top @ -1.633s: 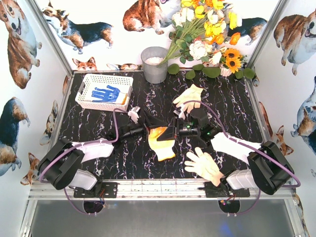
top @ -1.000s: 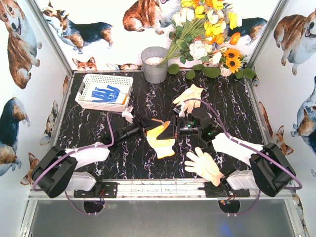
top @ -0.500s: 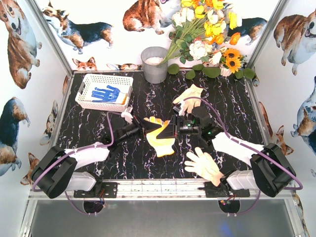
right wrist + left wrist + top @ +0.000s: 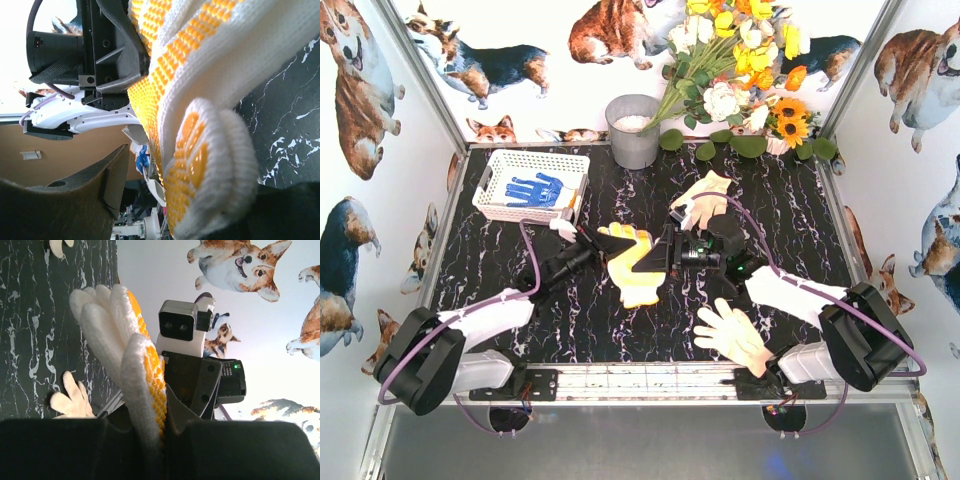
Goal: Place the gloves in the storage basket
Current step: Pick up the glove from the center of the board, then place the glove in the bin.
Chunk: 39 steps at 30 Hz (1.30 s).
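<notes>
Left hand [image 4: 610, 245] clamps the yellow glove [image 4: 638, 280]. Right hand [image 4: 660, 258], at its right edge, stands open. Basket [image 4: 520, 212] lies far left, open counter [image 4: 490, 255] between.

White walls printed with corgis [image 4: 550, 100], black white-veined marble tabletop [image 4: 800, 230], silver aluminium rail [image 4: 650, 378] at its near edge, grey metal bucket [image 4: 633, 135] and yellow-white flowers [image 4: 735, 70] at far edge

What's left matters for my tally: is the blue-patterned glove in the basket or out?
In: the blue-patterned glove lies inside the basket, within its walls.
</notes>
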Available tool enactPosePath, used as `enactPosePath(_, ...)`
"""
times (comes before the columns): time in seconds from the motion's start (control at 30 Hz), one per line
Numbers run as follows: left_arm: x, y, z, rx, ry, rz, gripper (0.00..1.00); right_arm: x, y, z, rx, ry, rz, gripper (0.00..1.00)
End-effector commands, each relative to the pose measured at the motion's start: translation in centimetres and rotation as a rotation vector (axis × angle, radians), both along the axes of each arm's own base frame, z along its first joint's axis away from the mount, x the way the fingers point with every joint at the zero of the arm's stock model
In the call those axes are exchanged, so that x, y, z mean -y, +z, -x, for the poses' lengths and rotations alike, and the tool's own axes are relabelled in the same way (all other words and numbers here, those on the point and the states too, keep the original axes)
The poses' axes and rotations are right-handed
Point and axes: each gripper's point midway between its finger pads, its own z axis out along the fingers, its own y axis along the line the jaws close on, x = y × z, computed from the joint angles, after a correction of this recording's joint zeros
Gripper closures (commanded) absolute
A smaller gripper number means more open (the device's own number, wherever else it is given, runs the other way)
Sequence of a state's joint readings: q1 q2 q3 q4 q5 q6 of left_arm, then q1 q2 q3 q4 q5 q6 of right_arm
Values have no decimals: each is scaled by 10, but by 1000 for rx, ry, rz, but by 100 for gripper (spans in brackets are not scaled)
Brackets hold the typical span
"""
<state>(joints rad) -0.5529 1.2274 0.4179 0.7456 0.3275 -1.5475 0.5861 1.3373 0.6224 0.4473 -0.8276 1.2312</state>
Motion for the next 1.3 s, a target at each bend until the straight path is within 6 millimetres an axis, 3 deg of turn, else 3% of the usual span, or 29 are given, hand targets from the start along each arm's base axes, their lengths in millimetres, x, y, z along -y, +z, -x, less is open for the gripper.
enactPosePath(0.0, -8, 31, -12, 82, 43, 24, 100, -5, 25, -9, 113, -14, -66, 49)
enactPosePath(0.27, -15, 54, -15, 155, 58, 25, 100, -5, 13, -11, 99, -16, -54, 46)
enactPosePath(0.43, -28, 56, -27, 205, 107, -71, 100, -2, -2, -16, 94, -55, 0, 41)
enactPosePath(0.63, -49, 59, -52, 251, 199, -159, 100, 12, -19, -20, 114, -133, 144, 33)
enactPosePath(0.87, -65, 63, -86, 290, 283, -230, 100, 37, -23, -28, 173, -236, 278, 29)
enactPosePath(1.0, -73, 62, -113, 339, 339, -332, 100, 49, -25, -34, 193, -294, 303, 28)
enactPosePath(1.03, -74, 73, -122, 369, 360, -342, 100, 52, -19, -34, 214, -312, 293, 28)
enactPosePath(1.27, -88, 62, -170, 407, 500, -437, 100, 69, -21, -37, 220, -366, 308, 28)
